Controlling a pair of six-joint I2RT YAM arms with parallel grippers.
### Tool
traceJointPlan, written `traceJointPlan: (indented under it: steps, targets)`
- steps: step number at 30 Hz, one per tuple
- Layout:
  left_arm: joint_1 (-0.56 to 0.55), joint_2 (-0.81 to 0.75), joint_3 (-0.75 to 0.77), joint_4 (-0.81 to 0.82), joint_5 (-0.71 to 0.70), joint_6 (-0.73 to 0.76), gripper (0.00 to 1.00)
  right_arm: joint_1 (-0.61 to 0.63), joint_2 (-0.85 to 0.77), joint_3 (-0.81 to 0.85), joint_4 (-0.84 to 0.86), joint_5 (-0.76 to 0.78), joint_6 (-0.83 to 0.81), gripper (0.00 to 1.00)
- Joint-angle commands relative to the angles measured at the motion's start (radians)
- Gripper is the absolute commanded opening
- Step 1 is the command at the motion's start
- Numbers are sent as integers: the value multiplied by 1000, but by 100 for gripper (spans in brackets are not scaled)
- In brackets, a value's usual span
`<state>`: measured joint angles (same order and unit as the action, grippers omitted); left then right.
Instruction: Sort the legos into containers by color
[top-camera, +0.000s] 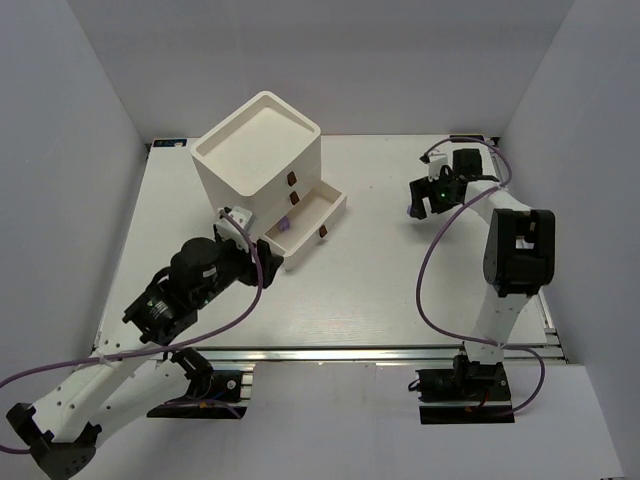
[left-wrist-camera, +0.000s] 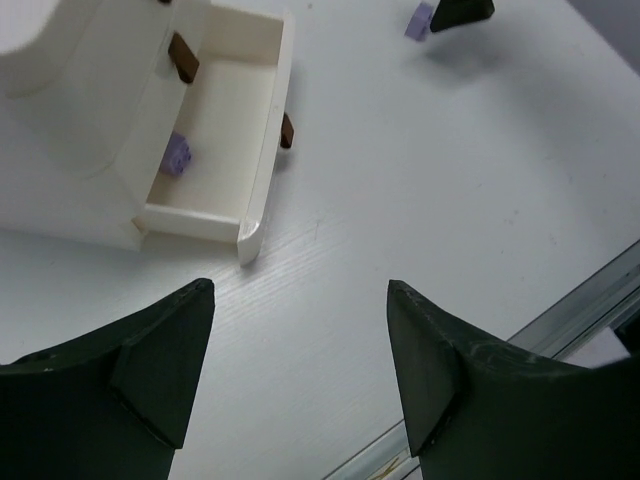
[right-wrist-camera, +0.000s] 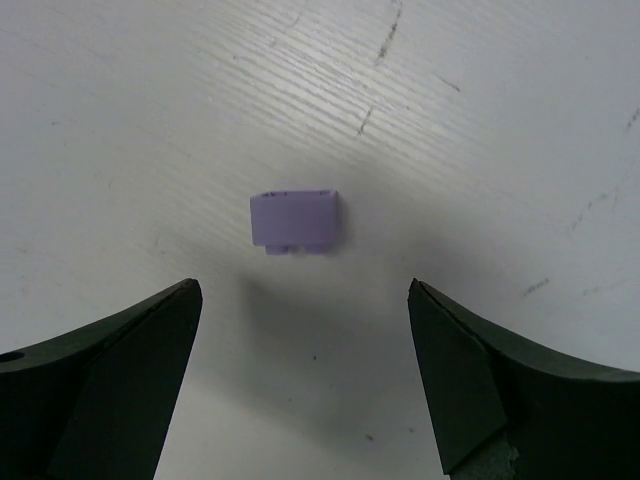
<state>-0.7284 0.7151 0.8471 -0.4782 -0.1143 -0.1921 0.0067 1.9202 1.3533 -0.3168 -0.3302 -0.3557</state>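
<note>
I see right claw (right-wrist-camera: 303, 288) spread apart, purple lego (right-wrist-camera: 294, 220) just ahead, bare table (right-wrist-camera: 480, 120) around; left claw (left-wrist-camera: 300, 288) apart too, open drawer (left-wrist-camera: 272, 140) ahead-left.

Pale purple lego (right-wrist-camera: 293, 220), white cabinet (top-camera: 258, 150), red-brown handles (left-wrist-camera: 182, 57), white table (top-camera: 380, 290).

Pale purple lego (right-wrist-camera: 294, 221) alone on the white table (right-wrist-camera: 500, 120), between spread hand (right-wrist-camera: 305, 340) fingers (right-wrist-camera: 130, 370).

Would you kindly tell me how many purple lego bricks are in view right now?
2. One purple brick lies inside the open drawer; the other brick sits on the table below the open right end effector. Closed drawers may hide more.
</note>
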Motion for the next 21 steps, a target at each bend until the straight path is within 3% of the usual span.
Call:
traceJointPlan:
  steps: [1,8,13,18,21]
  targets:
    - [-3,-20,-71,-25,15,29,80,39,52,85,-13,-9,-81,89]
    - [-14,-85,-123,20,-41,33,80,79,168,225,-51,28,-95,82]
    - [-14,-114,-131,16,-51,26,80,91,195,233,-44,103,-88,69]
    - [-14,-121,-132,13,-53,23,81,87,191,210,-50,146,-100,68]
    - [-14,-121,-132,12,-56,20,81,84,183,190,-41,145,-111,61]
